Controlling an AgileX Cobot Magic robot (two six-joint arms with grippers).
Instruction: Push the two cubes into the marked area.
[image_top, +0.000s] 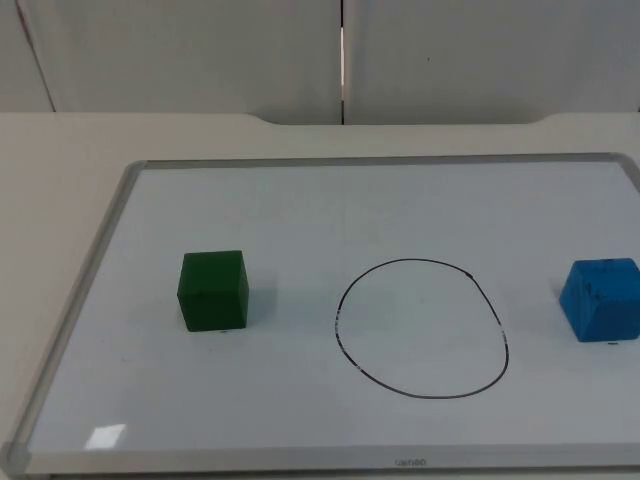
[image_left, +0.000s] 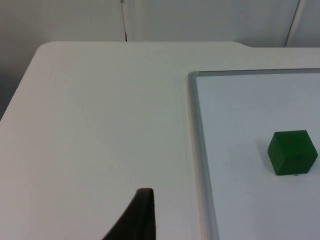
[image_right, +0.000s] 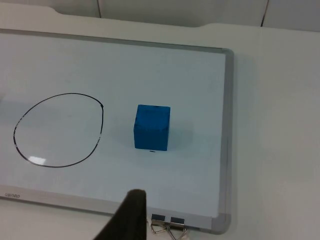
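Where whiteboard (image_top: 100, 330) lies, white table (image_top: 60, 190), grey partition (image_top: 200, 50)

Of the robot's own body, the left wrist view shows one black fingertip (image_left: 137, 217) of the left claw: a matte, dark wedge, broad at its base and narrowing to a blunt, squared-off tip, with a slightly browner sheen along its lit edge. The right wrist view shows a matching black fingertip (image_right: 129, 216) of the right claw, likewise plain and matte, tapering from a wide base to a rounded end. Neither piece carries any visible screw, marking or label.
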